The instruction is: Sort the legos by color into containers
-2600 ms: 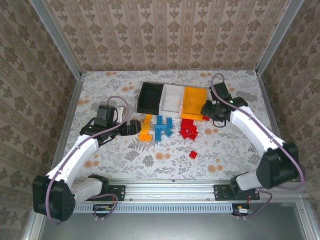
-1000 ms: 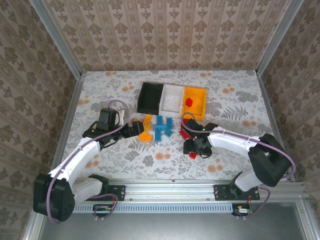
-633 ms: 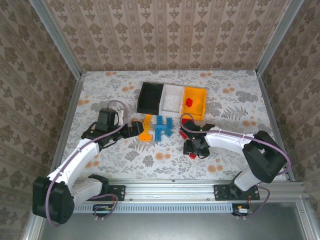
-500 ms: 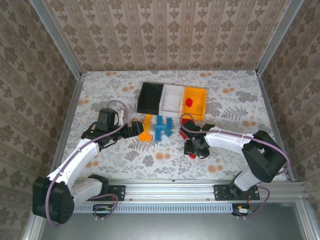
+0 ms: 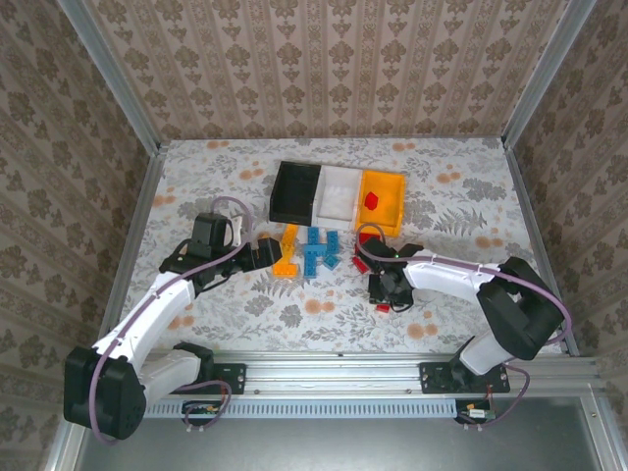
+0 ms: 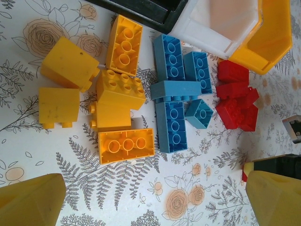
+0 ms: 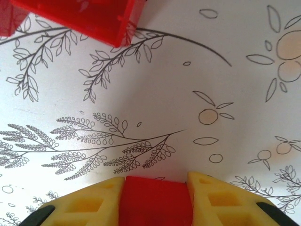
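Right end effector (image 7: 155, 186) clamps red lego (image 7: 156, 209), arm folded low; left end effector (image 6: 153, 200) agape.

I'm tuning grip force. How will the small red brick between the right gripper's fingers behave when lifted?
Likely stiff: the red brick shows straight edges between the fingers of the right gripper. Probably light, being small plastic. Its smooth faces might slip, though flat sides against flat pads should resist twisting.
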`<act>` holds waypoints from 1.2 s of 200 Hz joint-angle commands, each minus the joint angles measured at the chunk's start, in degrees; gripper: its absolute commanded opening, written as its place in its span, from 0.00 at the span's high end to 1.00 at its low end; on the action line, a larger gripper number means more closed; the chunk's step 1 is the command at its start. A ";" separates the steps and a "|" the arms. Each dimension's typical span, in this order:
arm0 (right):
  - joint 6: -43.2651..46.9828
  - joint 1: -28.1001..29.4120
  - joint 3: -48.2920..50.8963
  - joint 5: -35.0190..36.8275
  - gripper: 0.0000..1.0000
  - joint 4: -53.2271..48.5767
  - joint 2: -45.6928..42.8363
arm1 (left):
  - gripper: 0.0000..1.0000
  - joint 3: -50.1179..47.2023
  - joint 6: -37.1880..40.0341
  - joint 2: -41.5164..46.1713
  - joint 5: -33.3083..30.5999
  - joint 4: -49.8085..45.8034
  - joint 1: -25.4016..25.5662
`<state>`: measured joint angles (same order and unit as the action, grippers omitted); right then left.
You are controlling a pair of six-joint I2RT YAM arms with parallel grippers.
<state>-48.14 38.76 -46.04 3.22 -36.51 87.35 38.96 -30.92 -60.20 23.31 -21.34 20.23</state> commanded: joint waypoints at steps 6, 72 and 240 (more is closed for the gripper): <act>1.05 -1.20 -1.97 1.83 0.67 -2.35 -2.05 | 0.00 -0.82 0.41 0.70 -0.40 -0.65 0.25; 10.90 -11.43 -22.33 1.58 0.68 -7.98 2.44 | 0.00 1.09 2.23 -0.68 -1.22 -4.01 1.33; 20.11 -19.17 -42.14 0.18 0.40 -7.09 18.15 | 0.00 1.54 1.95 -0.83 -2.50 -5.29 1.39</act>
<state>-28.60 19.64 -95.13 2.61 -43.75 115.07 39.20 -29.56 -60.80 21.02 -26.65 21.45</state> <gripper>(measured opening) 0.586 0.997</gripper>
